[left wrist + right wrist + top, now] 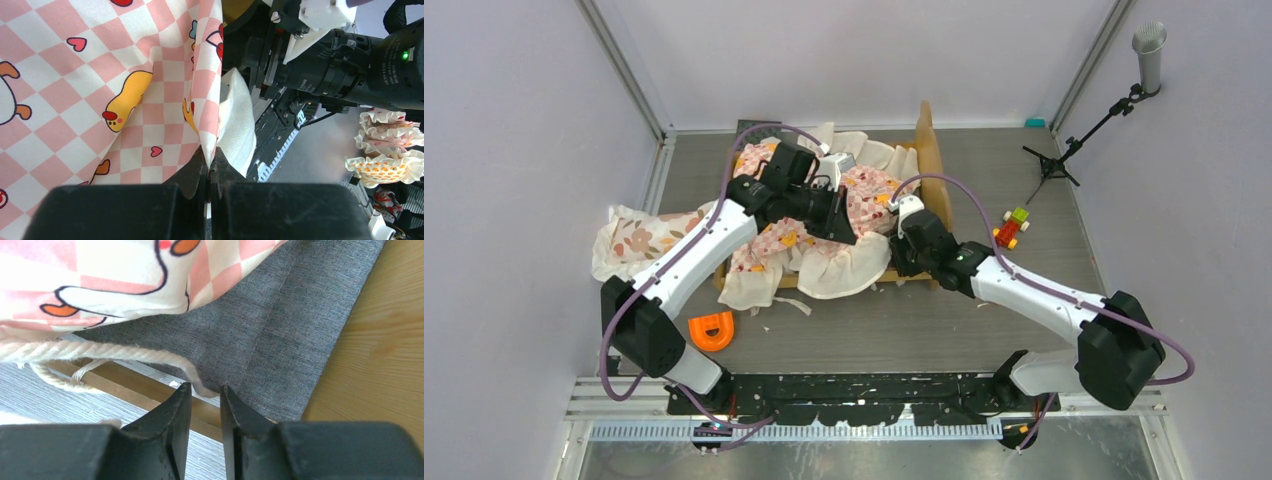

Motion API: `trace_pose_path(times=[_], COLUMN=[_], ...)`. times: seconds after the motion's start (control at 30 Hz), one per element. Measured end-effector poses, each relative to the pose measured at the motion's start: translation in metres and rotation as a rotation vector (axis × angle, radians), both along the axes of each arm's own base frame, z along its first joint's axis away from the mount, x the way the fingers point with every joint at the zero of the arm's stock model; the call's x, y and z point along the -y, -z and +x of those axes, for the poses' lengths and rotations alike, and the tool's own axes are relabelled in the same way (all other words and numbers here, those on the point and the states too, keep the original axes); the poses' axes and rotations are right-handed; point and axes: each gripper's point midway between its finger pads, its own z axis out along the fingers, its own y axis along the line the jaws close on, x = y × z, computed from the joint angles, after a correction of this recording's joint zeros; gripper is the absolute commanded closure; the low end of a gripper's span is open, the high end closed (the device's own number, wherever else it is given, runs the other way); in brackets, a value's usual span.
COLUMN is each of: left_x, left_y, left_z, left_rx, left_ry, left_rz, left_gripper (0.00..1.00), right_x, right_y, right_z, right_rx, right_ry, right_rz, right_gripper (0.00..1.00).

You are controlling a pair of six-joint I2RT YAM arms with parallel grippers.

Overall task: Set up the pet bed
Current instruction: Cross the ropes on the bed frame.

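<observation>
We judge the job to be in its middle: the pet bed (931, 155) stands at the far centre of the table (1024, 300), headboard upright on its right side, but the pink-checkered sheet (774, 240) lies bunched and rumpled across it, its cream ruffle spilling over the near rail, not spread flat. The floral pillow (629, 238) lies off the bed, on the table to its left, so in our view smoothing the sheet and placing the pillow are both left to do. The left gripper (210, 159) hangs over the middle of the bed with its fingers pressed together on a raised fold of the sheet, the cloth running up from between the tips. The right gripper (205, 390) sits low at the near right corner of the bed, where the grey mattress panel (280, 330) lies bare beside the wooden frame. Its fingers stand only narrowly apart, a white cord (100, 352) ending just at the gap between them; we see nothing clamped there.
</observation>
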Motion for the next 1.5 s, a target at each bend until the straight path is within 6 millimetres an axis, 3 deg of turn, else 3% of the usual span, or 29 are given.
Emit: trace_pose_path(times=[0.17, 0.4, 0.53, 0.63, 0.83, 0.97, 1.17, 1.5], left_x=[0.000, 0.001, 0.001, 0.001, 0.001, 0.002, 0.001, 0.001], left_y=[0.000, 0.000, 0.002, 0.002, -0.001, -0.006, -0.006, -0.004], left_z=[0.000, 0.001, 0.002, 0.002, 0.004, 0.006, 0.008, 0.009], left_rx=[-0.001, 0.000, -0.003, -0.003, 0.007, 0.021, 0.026, 0.025], left_ry=[-0.001, -0.002, -0.002, -0.002, -0.007, -0.010, -0.018, -0.020], left_rz=[-0.001, -0.002, 0.000, 0.001, 0.001, -0.004, 0.002, 0.006], left_gripper=[1.00, 1.00, 1.00, 1.00, 1.00, 1.00, 1.00, 1.00], right_x=[0.002, 0.006, -0.003, -0.015, -0.032, -0.049, -0.071, -0.080], right_y=[-0.010, -0.054, -0.074, -0.069, -0.031, -0.028, -0.029, -0.019], right_z=[-0.004, -0.011, -0.022, -0.034, -0.056, -0.059, -0.051, -0.027], right_rx=[0.018, 0.113, 0.151, 0.135, 0.048, 0.067, 0.140, 0.209], right_ry=[-0.009, -0.014, -0.076, -0.151, -0.268, -0.324, -0.362, -0.309], right_rz=[0.005, 0.086, 0.164, 0.197, 0.163, 0.170, 0.201, 0.180], right_gripper=[0.58, 0.56, 0.56, 0.56, 0.52, 0.49, 0.44, 0.43])
